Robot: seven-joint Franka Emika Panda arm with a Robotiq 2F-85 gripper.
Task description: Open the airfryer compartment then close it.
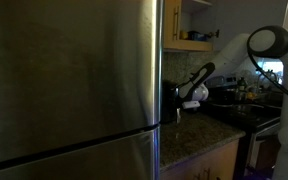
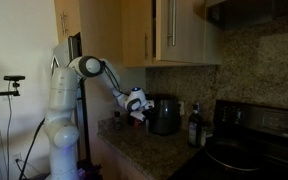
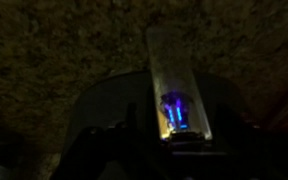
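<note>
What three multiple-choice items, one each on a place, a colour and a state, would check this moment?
1. Where does the airfryer stand?
A on a chair
B on the counter
C on the floor

2. What colour is the robot arm?
A red
B green
C white

3. How are the doors of the fridge?
A shut
B wide open
C taken off

Answers:
1 B: in an exterior view it stands on the speckled counter under the wall cupboards.
2 C: the arm is white in both exterior views.
3 A: the steel fronts lie flush, with only a thin seam between them.
</note>
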